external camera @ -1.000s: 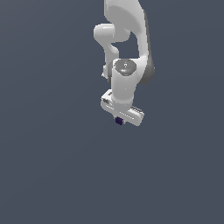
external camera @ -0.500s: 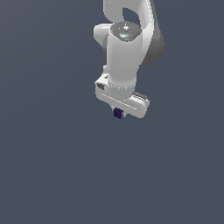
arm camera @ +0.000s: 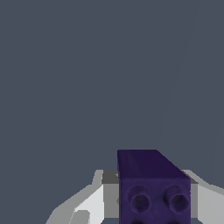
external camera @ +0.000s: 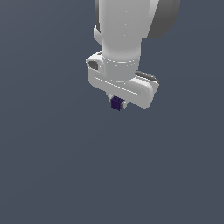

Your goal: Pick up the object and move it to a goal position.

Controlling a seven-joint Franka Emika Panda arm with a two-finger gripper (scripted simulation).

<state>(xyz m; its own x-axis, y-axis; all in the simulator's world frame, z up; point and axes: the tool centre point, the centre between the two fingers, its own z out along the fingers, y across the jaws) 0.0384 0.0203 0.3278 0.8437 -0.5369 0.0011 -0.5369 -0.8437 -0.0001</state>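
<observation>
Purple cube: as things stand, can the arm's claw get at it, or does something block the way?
Yes, it seems so. The purple cube already sits between the fingers of the claw, which looks shut on it. The wrist view shows the cube flanked by white fingers, nothing else around it.

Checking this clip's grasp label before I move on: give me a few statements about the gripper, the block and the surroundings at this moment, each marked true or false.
1. The gripper is shut on the purple block. True.
2. The purple block lies loose on the grey surface, apart from the gripper. False: it sits between the fingers, just under the white hand.
3. The wrist view shows round recesses on one face of the purple block. True.
4. A second, red block shows in the exterior view. False: only the one purple block is visible.
5. The block is wider than the gripper's white body. False: it is much smaller than that body.
</observation>
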